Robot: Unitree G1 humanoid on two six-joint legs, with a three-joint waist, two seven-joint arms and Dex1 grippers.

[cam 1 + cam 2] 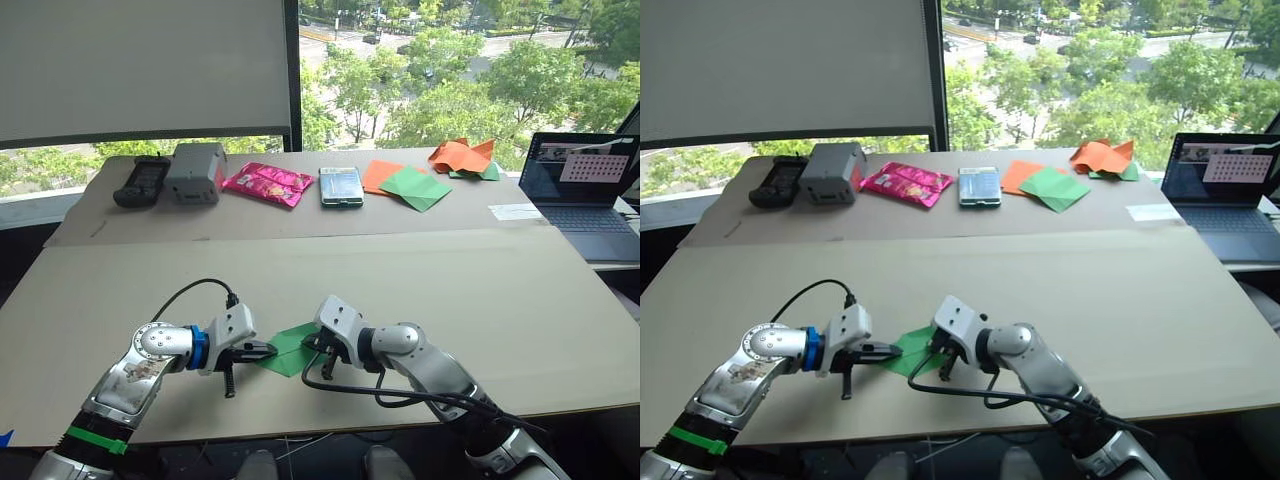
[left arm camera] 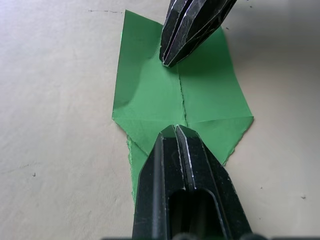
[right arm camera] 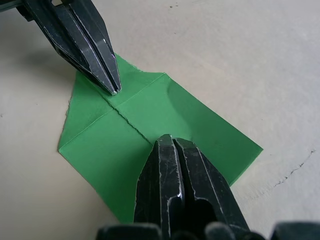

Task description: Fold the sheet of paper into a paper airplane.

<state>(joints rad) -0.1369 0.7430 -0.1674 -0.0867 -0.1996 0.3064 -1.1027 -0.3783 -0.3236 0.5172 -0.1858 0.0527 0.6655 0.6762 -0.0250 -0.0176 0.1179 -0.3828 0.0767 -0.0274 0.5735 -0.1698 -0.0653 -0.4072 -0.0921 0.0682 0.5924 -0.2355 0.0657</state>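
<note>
The sheet of paper (image 1: 288, 349) is bright green and lies flat near the table's front edge. Two flaps are folded in and meet along a centre seam (image 2: 182, 97), giving it one pointed end. My left gripper (image 1: 268, 351) is shut, and its tip (image 2: 175, 130) rests on the seam at the pointed end. My right gripper (image 1: 312, 346) is shut too, with its tip (image 3: 170, 139) pressing on the seam at the square end. The two tips face each other along the seam, a short stretch of paper (image 3: 100, 145) apart. No finished paper airplane is in view.
Along the far side of the table lie a black device (image 1: 143, 181), a grey box (image 1: 195, 171), a pink packet (image 1: 267, 184), a clear-cased item (image 1: 341, 187), overlapping orange and dull green sheets (image 1: 410, 186) and a crumpled paper heap (image 1: 463, 157). A laptop (image 1: 580, 180) stands at far right.
</note>
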